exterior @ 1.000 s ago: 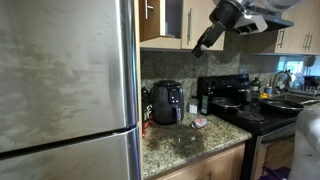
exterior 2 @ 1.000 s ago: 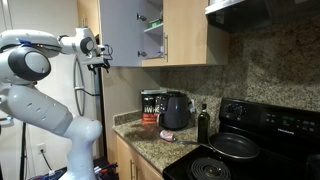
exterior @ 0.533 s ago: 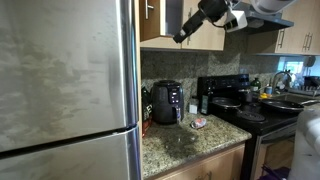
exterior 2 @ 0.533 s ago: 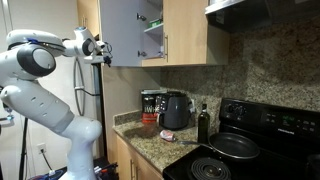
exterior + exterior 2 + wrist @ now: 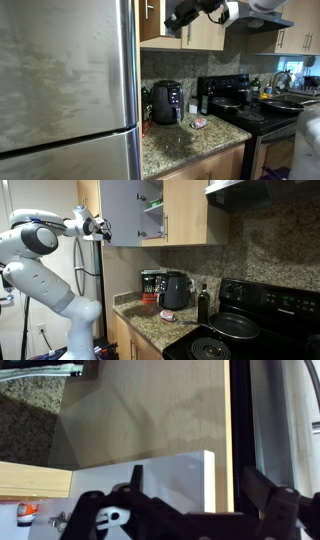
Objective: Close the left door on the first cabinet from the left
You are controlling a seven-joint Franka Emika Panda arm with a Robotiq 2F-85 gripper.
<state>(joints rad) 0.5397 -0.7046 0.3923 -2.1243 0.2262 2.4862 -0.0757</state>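
The first cabinet (image 5: pixel 185 215) hangs above the counter and also shows in an exterior view (image 5: pixel 205 30). Its left door (image 5: pixel 120 210) stands swung open, pale inner face showing, with shelves visible behind it. The right door is closed. My gripper (image 5: pixel 100 227) is at the open door's outer edge, and it also shows in front of the cabinet (image 5: pixel 170 22). In the wrist view my gripper (image 5: pixel 200 488) is open, and the door's pale panel and free edge (image 5: pixel 170 475) lie between the spread fingers, not clamped.
A steel fridge (image 5: pixel 65 90) fills one side. A black appliance (image 5: pixel 166 102) and a dark bottle (image 5: pixel 204 304) stand on the granite counter (image 5: pixel 190 142). A black stove (image 5: pixel 240 105) with a pan (image 5: pixel 235 326) sits under the range hood (image 5: pixel 265 192).
My gripper has moved up and across toward the cabinet, ending at the open left door's edge. The door has not visibly swung.
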